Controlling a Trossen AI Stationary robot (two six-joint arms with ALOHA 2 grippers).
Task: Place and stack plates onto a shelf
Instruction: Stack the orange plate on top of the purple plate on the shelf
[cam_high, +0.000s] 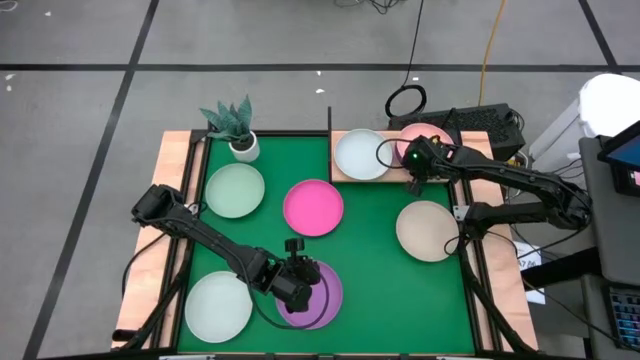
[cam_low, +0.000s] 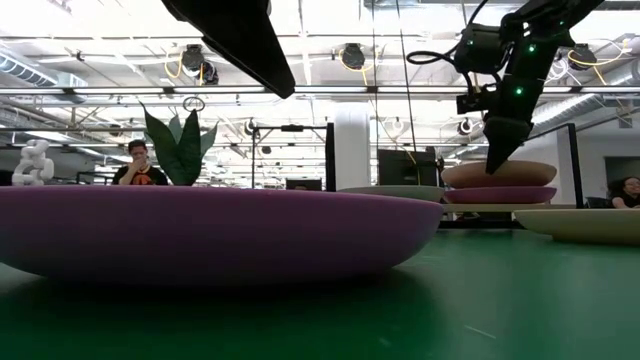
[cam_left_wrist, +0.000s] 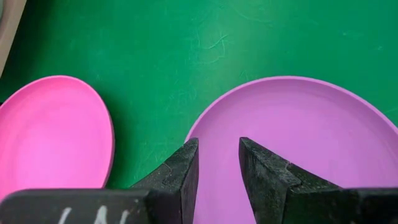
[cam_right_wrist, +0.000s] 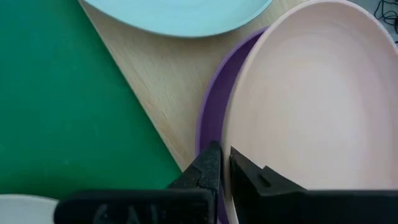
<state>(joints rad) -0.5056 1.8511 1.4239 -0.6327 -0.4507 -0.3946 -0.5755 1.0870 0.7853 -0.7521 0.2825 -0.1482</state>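
Left wrist view — faint unreadable white marks on left hand (cam_left_wrist: 217, 163).

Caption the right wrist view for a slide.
Right gripper at the rim of a salmon plate stacked on a purple plate on the wooden shelf.

No legible text, label, brand, number or sign anywhere except a white label by the right arm's base, roughly "A7 06". Faint whitish strokes on the dark body of the left gripper (cam_left_wrist: 217, 163) at 7 o'clock in its own wrist view, too cut off to read. Nothing printed on the plates, the shelf or the green mat.
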